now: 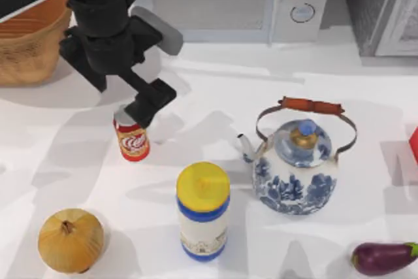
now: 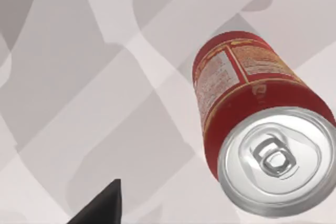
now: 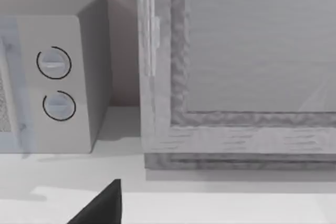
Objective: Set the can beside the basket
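The can (image 1: 133, 142) is red and gold with a white script logo. It stands upright on the white table, left of the middle. My left gripper (image 1: 145, 108) hangs just above and behind the can's top, open and holding nothing. In the left wrist view the can (image 2: 252, 124) shows its silver top, off to one side of a black fingertip (image 2: 107, 203). The basket (image 1: 29, 47), tan woven wicker, sits at the far left back corner, well apart from the can. The right wrist view shows one black fingertip (image 3: 107, 203) of my parked right gripper, facing the back of the scene.
A white-and-blue container with a yellow lid (image 1: 203, 212) stands in front of the can. A blue-and-white kettle (image 1: 297, 168) is to the right, an onion (image 1: 70, 240) at front left and an eggplant (image 1: 384, 257) at front right. A microwave (image 1: 248, 1) lines the back.
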### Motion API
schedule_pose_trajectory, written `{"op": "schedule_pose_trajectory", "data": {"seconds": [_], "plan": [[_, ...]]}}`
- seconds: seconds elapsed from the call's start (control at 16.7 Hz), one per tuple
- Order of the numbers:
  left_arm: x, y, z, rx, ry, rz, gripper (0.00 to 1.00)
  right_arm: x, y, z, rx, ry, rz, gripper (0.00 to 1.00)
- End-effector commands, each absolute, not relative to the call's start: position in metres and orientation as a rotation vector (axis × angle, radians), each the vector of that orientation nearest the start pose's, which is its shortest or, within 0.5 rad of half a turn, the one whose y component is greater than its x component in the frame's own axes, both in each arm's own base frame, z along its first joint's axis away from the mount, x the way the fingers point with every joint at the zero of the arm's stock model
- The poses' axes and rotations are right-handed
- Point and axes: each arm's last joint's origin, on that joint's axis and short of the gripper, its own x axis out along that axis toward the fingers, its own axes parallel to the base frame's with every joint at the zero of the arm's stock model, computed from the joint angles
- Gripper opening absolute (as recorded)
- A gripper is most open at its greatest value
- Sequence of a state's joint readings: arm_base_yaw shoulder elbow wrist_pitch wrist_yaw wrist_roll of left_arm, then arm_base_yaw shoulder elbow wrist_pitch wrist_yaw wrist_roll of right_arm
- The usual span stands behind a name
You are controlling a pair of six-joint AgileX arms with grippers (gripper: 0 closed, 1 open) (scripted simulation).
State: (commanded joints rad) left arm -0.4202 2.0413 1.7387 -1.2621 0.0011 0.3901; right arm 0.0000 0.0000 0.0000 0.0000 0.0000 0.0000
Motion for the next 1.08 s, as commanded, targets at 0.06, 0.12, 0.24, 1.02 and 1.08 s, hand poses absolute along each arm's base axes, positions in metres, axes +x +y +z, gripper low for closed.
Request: {"op": "schedule_pose_trajectory", "data": {"seconds": [0.06, 0.12, 0.24, 1.02, 1.08], "plan": [[0.366, -0.159, 0.22, 0.63, 1.476, -0.629, 1.0, 0.106, -0.001, 0.16, 0.0, 0.0, 0.0, 1.0], [0.366, -0.159, 0.22, 0.63, 1.476, -0.629, 1.0, 0.106, -0.001, 0.16, 0.0, 0.0, 0.0, 1.0], [0.366, -0.159, 0.22, 0.63, 1.476, -0.629, 1.0, 0.106, -0.001, 0.16, 0.0, 0.0, 0.0, 1.0], [0.366, -0.159, 0.16, 0.63, 1.476, -0.629, 1.0, 0.106, -0.001, 0.16, 0.0, 0.0, 0.0, 1.0], [0.366, -0.159, 0.16, 0.63, 1.476, -0.629, 1.0, 0.106, -0.001, 0.16, 0.0, 0.0, 0.0, 1.0]]}}
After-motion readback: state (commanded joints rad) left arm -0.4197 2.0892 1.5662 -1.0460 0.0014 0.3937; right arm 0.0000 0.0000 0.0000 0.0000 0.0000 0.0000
